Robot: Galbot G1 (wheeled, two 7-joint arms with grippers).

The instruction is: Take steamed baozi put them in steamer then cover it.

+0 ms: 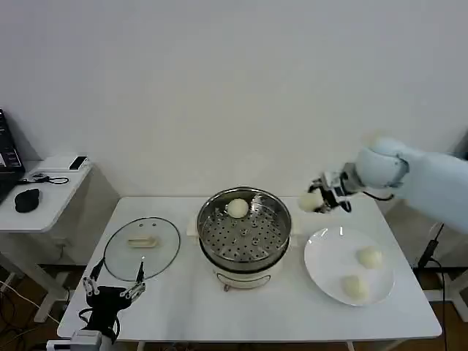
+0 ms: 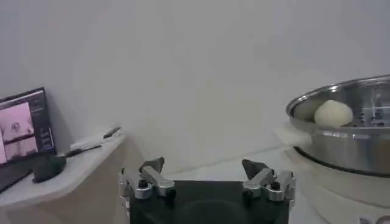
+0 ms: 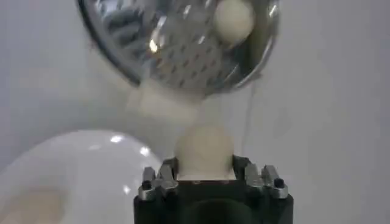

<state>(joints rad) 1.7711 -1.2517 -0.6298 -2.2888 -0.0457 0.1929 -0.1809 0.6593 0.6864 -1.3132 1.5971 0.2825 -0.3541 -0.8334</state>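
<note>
At the counter's (image 1: 183,307) left near edge the left end effector (image 1: 114,287) hangs released, fingers spread. Just beyond it the cover (image 1: 142,247) lies flat, its bar handle running left to right. The steamer (image 1: 244,230) stands upright at centre with one baozi (image 1: 237,208) at the tray's far side. Right of the steamer's rim, the right end effector (image 1: 319,199) is grasping a second baozi (image 3: 205,146). Two more baozi (image 1: 370,257) rest on the white plate (image 1: 325,259).
</note>
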